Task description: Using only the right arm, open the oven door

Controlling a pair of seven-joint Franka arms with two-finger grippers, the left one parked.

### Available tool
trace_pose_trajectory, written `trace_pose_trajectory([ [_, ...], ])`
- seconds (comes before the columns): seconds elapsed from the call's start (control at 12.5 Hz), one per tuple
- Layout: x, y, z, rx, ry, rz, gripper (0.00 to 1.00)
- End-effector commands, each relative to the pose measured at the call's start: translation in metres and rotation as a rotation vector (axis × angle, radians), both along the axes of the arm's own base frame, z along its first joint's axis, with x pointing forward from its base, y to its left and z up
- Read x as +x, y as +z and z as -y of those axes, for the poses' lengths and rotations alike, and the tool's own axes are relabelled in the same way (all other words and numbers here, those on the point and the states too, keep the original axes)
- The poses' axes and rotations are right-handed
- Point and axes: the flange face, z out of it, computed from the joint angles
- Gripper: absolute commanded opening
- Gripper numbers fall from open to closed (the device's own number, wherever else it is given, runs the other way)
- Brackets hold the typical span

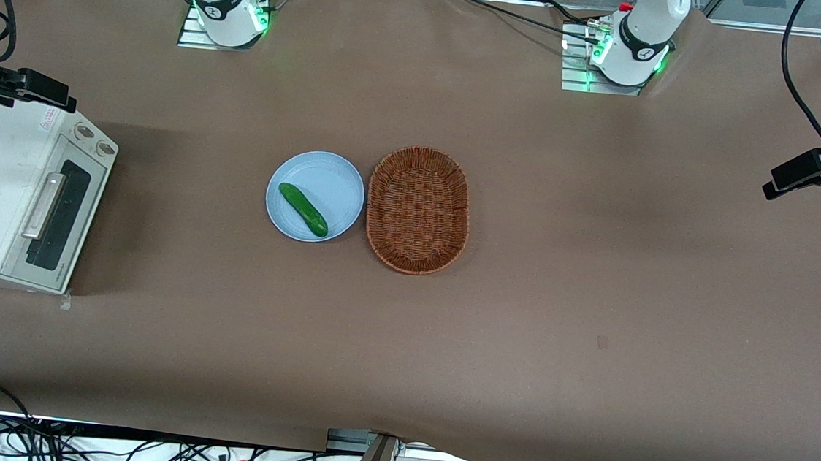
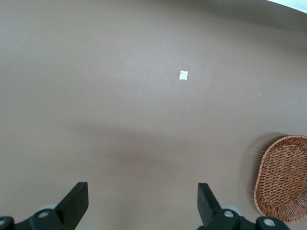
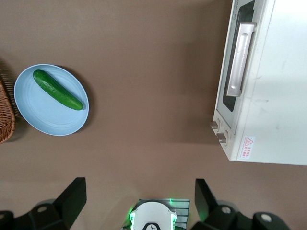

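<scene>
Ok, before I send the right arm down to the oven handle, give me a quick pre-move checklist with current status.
1. Oven door shut, handle unobstructed: ok.
2. Hand open, holding nothing: ok.
3. Hand high above the table, apart from the oven: ok.
4. Plate with cucumber and basket well clear of the door's swing: ok.
5. Oven secured against sliding: cannot tell.

Closed oven door [image 1: 54,216], silver bar handle [image 1: 45,205].
</scene>
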Motion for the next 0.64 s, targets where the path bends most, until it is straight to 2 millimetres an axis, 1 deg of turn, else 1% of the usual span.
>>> trace_pose_trajectory([
  [0.0,-0.004,-0.003,0.001,0.006,0.014,-0.018,1.00],
  [0.16,-0.003,-0.004,-0.001,0.006,0.017,-0.021,1.00],
  [0.56,0.000,-0.017,-0.004,0.004,0.017,-0.050,1.00],
])
